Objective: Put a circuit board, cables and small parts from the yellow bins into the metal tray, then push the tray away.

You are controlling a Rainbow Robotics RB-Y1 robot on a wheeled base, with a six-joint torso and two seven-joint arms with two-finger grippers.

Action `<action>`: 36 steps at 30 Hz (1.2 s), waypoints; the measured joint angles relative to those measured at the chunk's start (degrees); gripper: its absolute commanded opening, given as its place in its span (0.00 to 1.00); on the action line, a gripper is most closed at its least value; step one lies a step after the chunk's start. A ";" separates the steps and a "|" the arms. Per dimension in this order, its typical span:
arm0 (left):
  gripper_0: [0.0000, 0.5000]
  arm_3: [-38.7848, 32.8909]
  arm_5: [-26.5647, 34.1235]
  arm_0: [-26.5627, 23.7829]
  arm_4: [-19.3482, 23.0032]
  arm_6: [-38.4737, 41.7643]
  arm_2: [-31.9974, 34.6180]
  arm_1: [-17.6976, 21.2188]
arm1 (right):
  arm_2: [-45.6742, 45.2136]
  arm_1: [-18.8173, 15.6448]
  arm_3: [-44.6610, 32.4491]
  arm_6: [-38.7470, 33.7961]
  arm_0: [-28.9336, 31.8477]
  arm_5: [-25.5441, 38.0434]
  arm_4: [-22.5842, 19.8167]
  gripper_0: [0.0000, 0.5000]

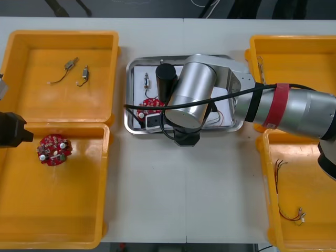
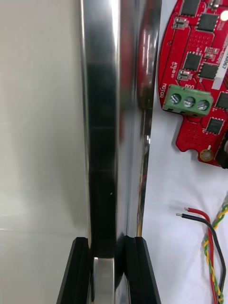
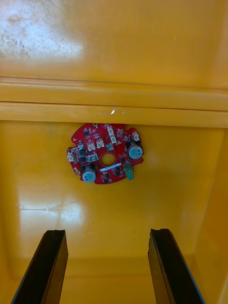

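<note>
The metal tray (image 1: 134, 124) lies at the table's middle, white inside, with a round red circuit board (image 1: 150, 105), a small metal part (image 1: 146, 80) and a red and yellow cable (image 2: 213, 247) in it. My right arm reaches across it. Its gripper (image 1: 187, 138) is at the near rim. The right wrist view shows that gripper (image 2: 107, 242) shut on the shiny tray rim (image 2: 102, 142), with the board (image 2: 194, 76) just inside. My left gripper (image 1: 23, 134) hangs open over the near left bin. Its fingers (image 3: 47, 266) stand apart, short of a second circuit board (image 3: 105, 153).
That second board (image 1: 53, 149) lies in the near left yellow bin (image 1: 52, 231). The far left bin (image 1: 21, 47) holds two small metal parts (image 1: 71, 64) with thin wires. Thin cables (image 1: 291, 212) lie in the near right bin. The far right bin (image 1: 294, 52) sits behind my right arm.
</note>
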 measured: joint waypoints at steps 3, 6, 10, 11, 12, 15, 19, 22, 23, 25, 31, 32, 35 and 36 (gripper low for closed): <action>1.00 0.00 0.00 0.00 0.00 0.00 0.00 0.00 | 0.00 -0.05 1.81 1.49 -0.74 -2.35 -1.27 0.00; 1.00 0.00 0.00 0.00 0.00 0.00 0.00 0.00 | 0.00 -0.07 3.62 2.89 -1.61 -4.24 -2.23 0.00; 1.00 0.00 0.00 0.00 0.00 0.00 0.00 0.00 | 0.00 -0.07 5.25 3.12 -2.41 -5.84 -2.48 0.00; 1.00 0.00 0.00 0.00 0.00 0.00 0.00 0.00 | 0.00 -0.07 5.61 3.23 -2.52 -6.22 -2.50 0.00; 1.00 0.00 0.00 0.00 0.00 0.00 0.00 0.00 | 0.00 -0.07 5.94 3.39 -2.66 -6.54 -2.53 0.00; 1.00 0.00 0.00 0.00 0.00 0.00 0.00 0.00 | 0.00 -0.07 6.76 4.11 -3.09 -6.94 -2.55 0.00; 1.00 0.00 0.00 0.00 0.00 0.00 0.00 0.00 | 0.00 -0.07 8.37 6.05 -3.78 -7.76 -2.56 0.00; 1.00 0.00 0.00 0.00 0.00 0.00 0.01 0.00 | 0.00 -0.07 9.61 6.42 -4.19 -8.91 -2.56 0.00; 1.00 0.00 0.00 0.00 0.00 0.00 0.01 0.00 | 0.00 -0.07 9.95 6.43 -4.34 -9.33 -2.56 0.00; 1.00 0.00 0.00 0.00 0.00 0.00 0.01 0.00 | 0.00 -0.08 10.58 6.53 -4.56 -10.02 -2.56 0.00; 1.00 0.00 0.00 0.00 0.00 0.00 0.01 0.00 | 0.00 -0.08 12.68 7.25 -5.16 -12.25 -2.56 0.00; 1.00 0.00 0.00 0.00 0.00 0.00 0.01 0.00 | 0.00 -0.08 13.06 7.58 -5.31 -12.34 -2.56 0.00; 1.00 0.00 0.00 0.00 0.00 0.00 0.01 0.00 | 0.00 -0.08 14.53 9.57 -5.83 -12.47 -3.30 0.00; 1.00 0.00 0.00 0.00 0.00 0.00 0.01 0.00 | 0.00 -0.08 15.10 10.03 -6.03 -12.53 -3.89 0.00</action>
